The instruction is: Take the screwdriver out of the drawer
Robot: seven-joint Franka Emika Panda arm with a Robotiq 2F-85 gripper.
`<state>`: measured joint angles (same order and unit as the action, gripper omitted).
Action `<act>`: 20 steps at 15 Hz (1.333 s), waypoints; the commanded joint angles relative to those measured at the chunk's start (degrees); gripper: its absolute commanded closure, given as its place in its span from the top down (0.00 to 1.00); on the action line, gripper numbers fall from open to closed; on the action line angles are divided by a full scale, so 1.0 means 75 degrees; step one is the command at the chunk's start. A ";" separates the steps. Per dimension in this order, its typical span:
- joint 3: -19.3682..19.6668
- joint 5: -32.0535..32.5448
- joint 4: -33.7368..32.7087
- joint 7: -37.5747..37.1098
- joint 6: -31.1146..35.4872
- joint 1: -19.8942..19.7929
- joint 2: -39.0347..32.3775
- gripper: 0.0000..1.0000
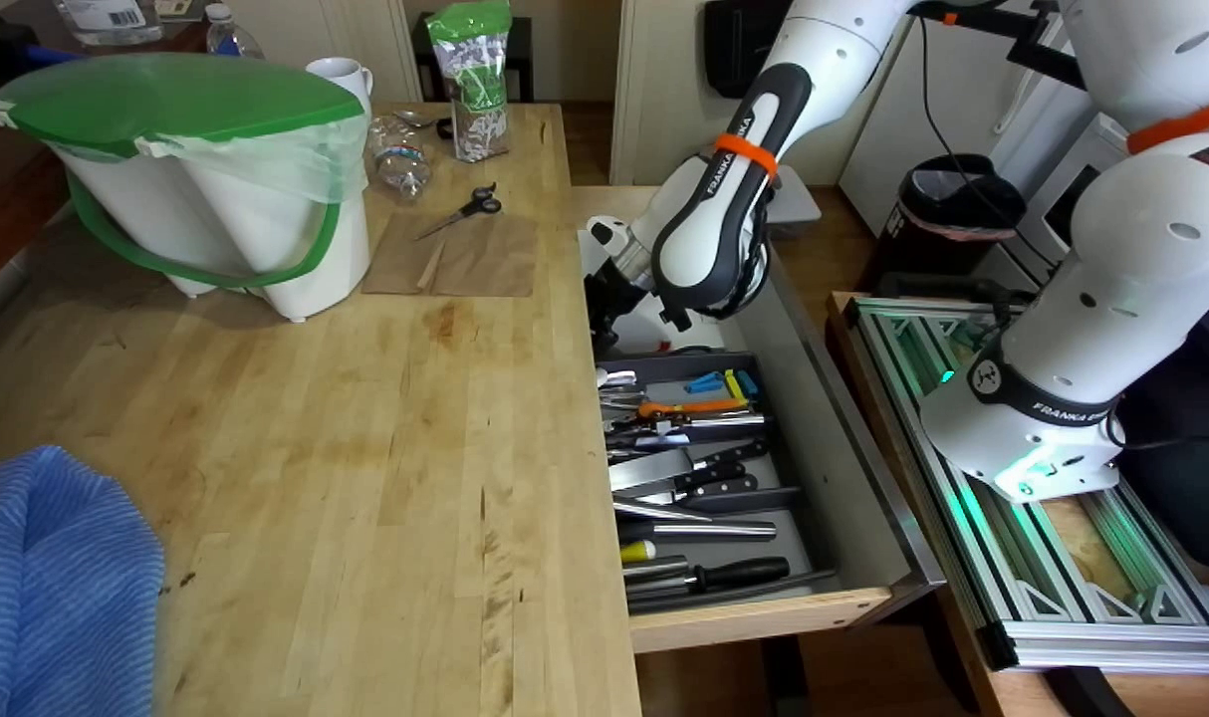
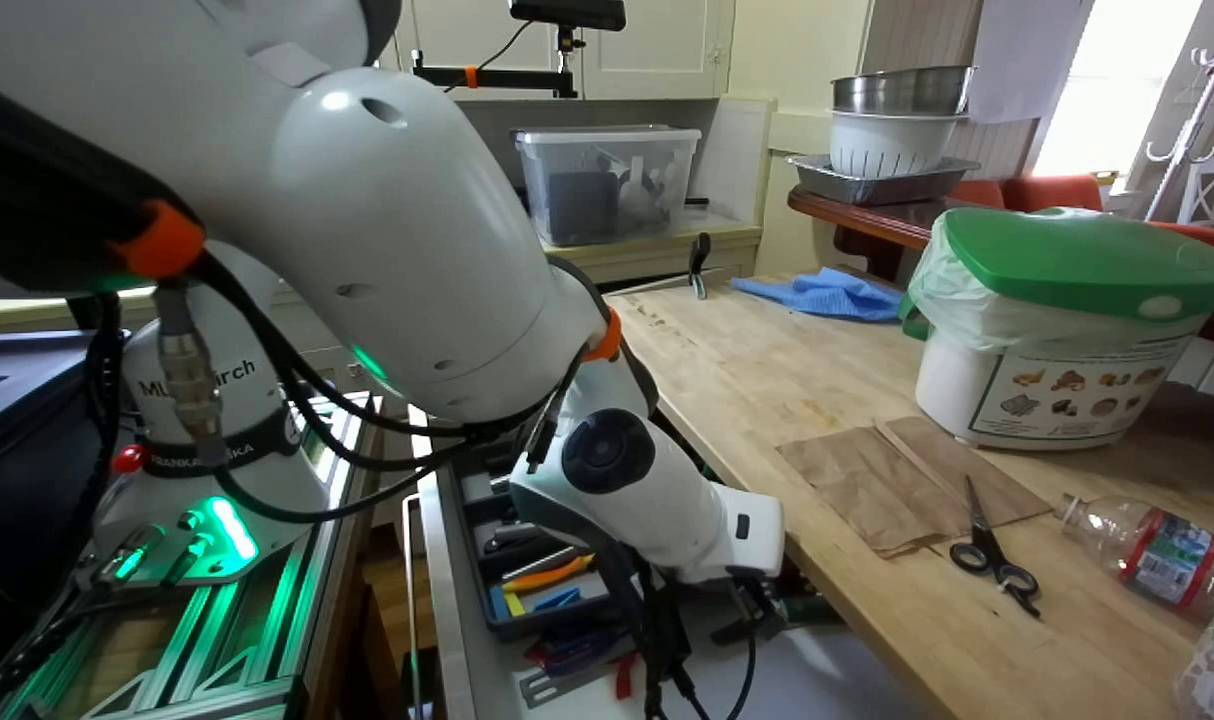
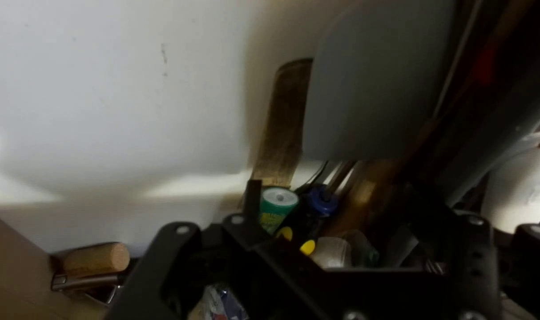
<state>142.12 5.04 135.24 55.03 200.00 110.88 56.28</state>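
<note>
Beside a pale wooden tabletop (image 1: 395, 448), a white robot arm (image 1: 724, 214) angles down into an open drawer (image 1: 759, 617), which stands well out from under the wood, likely to allow access from above. A green-lidded bin (image 1: 191, 179) sits back on the tabletop, well apart from the drawer. Inside the drawer, a dark tray (image 1: 664, 366) has dividers, evidently to keep its contents sorted; the arm's low end sits past it, tucked near the tabletop's edge, presumably to get at what lies loose there. In the wrist view, the tool (image 3: 348, 193) is spread wide with nothing seen in its grasp, probably to straddle a handle. A green cylinder (image 3: 276, 206) lies within its span in that view. Just beside it, a dark piece with yellow patches (image 3: 307, 247) may be the screwdriver; shadow prevents confirmation. A yellow handle end (image 1: 636, 551) in the tray, partly hidden by the tabletop's edge, is another candidate.
</note>
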 commanded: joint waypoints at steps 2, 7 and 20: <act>0.0345 0.0088 -0.0314 -0.0344 -0.0177 0.0434 -0.0024 0.76; 0.0590 0.0039 -0.0448 -0.0572 -0.0275 0.0726 -0.0031 0.69; 0.0842 0.0205 -0.0625 -0.1172 -0.0710 0.1007 -0.0077 0.15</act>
<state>146.15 5.07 132.19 48.35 197.57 116.74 55.39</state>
